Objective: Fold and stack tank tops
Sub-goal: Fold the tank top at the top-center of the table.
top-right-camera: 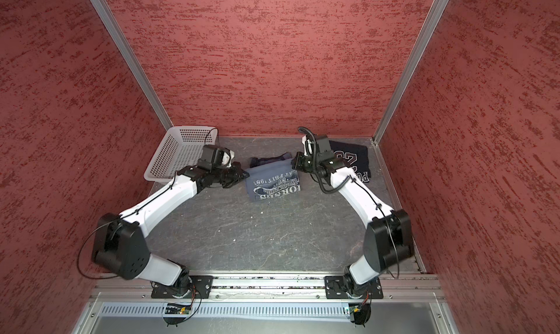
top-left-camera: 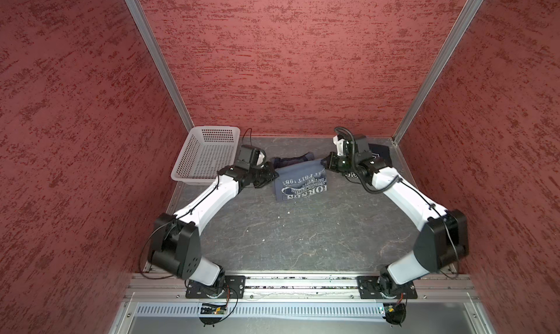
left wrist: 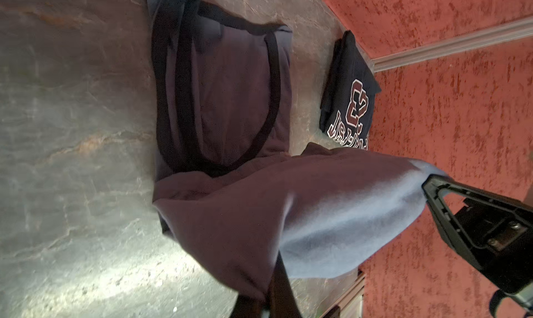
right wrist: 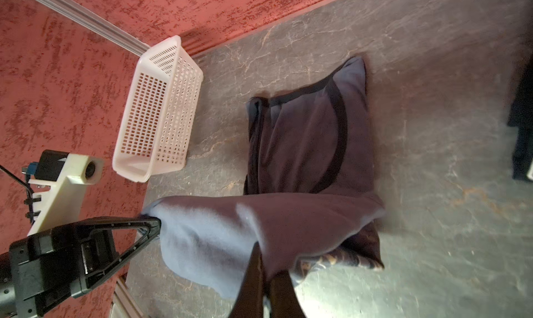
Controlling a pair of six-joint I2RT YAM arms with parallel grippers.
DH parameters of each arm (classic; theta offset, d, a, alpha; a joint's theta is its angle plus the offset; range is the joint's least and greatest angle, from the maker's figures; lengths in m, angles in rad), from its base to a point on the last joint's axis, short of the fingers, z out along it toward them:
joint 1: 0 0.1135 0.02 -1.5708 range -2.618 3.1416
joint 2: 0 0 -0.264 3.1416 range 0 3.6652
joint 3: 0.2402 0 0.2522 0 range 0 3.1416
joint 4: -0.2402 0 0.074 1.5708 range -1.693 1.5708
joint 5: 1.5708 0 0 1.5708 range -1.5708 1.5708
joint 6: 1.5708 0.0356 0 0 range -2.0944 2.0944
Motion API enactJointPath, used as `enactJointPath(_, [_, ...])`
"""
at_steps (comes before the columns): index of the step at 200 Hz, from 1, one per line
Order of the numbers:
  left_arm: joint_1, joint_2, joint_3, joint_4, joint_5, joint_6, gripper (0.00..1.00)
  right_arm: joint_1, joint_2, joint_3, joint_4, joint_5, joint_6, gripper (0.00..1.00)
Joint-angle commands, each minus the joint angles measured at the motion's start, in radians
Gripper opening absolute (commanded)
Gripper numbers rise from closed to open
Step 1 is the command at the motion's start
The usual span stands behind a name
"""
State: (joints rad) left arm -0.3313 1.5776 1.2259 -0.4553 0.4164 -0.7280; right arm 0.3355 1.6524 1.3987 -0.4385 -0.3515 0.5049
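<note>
As both top views show, your left pincer (top-left-camera: 270,177) and right pincer (top-left-camera: 326,162) each clamp a raised corner of the blue-grey tank top (top-left-camera: 300,188) on the desk (top-left-camera: 288,232). I judge it mid-fold; next, lay that edge flat, arms together. Left wrist view: the navy tank top (left wrist: 346,100) lies folded, apart. Right wrist view: one basket (right wrist: 155,111). Two tops.

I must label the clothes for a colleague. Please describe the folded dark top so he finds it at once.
Look at the table, at its far right corner. There, behind the right arm, lies the navy top, folded. Unlike the grey top in the middle, it is darker, bears maroon-and-white lettering, and nothing holds it.
</note>
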Motion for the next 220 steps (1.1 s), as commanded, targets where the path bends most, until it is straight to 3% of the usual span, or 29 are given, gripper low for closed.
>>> enactJointPath(1, [0.051,0.151,0.124,0.001,0.104,-0.007,0.06,-0.028,0.157,0.142,-0.017,-0.035,-0.042,0.03])
enactJointPath(46, [0.122,0.441,0.422,-0.048,0.096,-0.038,0.07,-0.079,0.471,0.494,-0.048,-0.085,-0.057,0.05])
enactJointPath(58, [0.135,0.507,0.487,-0.059,0.078,-0.045,0.13,-0.087,0.553,0.592,-0.069,-0.094,-0.057,0.09])
enactJointPath(77, [0.153,0.608,0.592,-0.083,0.062,-0.051,0.21,-0.097,0.668,0.734,-0.1,-0.082,-0.06,0.27])
enactJointPath(88, [0.165,0.65,0.646,-0.09,0.029,-0.044,0.36,-0.103,0.737,0.827,-0.133,-0.054,-0.066,0.39])
enactJointPath(117, [0.164,0.701,0.8,-0.21,-0.093,0.041,0.57,-0.109,0.841,1.026,-0.277,0.039,-0.119,0.6])
enactJointPath(133, [0.137,0.642,0.75,-0.235,-0.161,0.089,0.68,-0.107,0.79,0.949,-0.284,0.049,-0.146,0.68])
enactJointPath(157, [0.094,0.553,0.596,-0.21,-0.189,0.131,0.79,-0.104,0.627,0.627,-0.132,0.046,-0.153,0.79])
enactJointPath(192, [0.053,0.51,0.423,-0.133,-0.165,0.122,0.86,-0.098,0.512,0.358,0.0,0.013,-0.141,0.85])
enactJointPath(220, [0.042,0.566,0.424,-0.124,-0.153,0.109,0.86,-0.09,0.531,0.308,0.036,-0.009,-0.126,0.85])
